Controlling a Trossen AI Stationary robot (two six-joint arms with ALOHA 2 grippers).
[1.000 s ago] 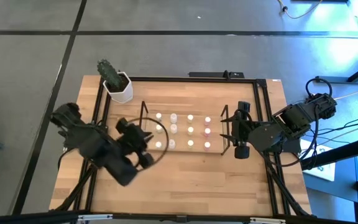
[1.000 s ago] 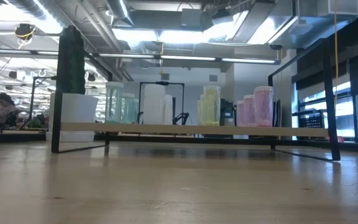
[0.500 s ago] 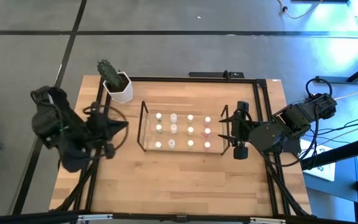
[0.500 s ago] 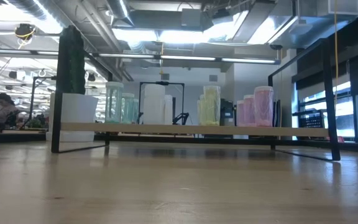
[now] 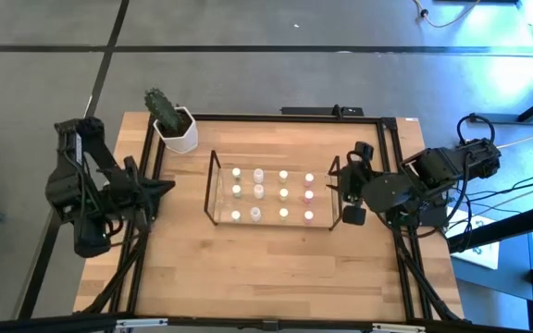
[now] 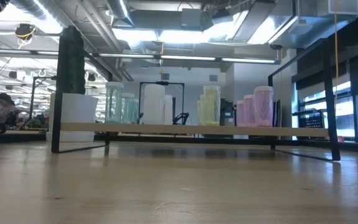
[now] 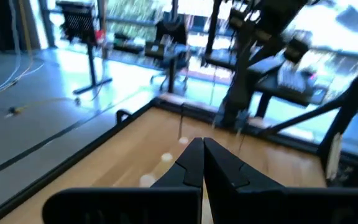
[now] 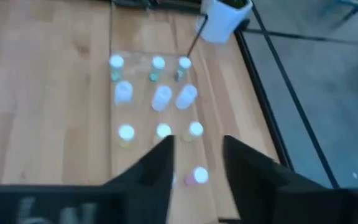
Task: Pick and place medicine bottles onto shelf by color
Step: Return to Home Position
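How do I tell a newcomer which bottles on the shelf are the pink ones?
On the light wooden table, the clear see-through shelf with a thin dark wire frame sits mid-table, holding four columns of tiny pale cylindrical medicine bottles. The pink-tinted bottles are the end column nearest the right claw, farthest from the white hexagonal plant pot; the neighbouring column is yellowish.

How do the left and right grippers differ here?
The dark two-finger left gripper is shut; the matching right gripper is open. The left gripper sits near the wooden table's left edge, apart from the clear wire-framed shelf; the right gripper is close beside the shelf's right end. Both hold nothing.
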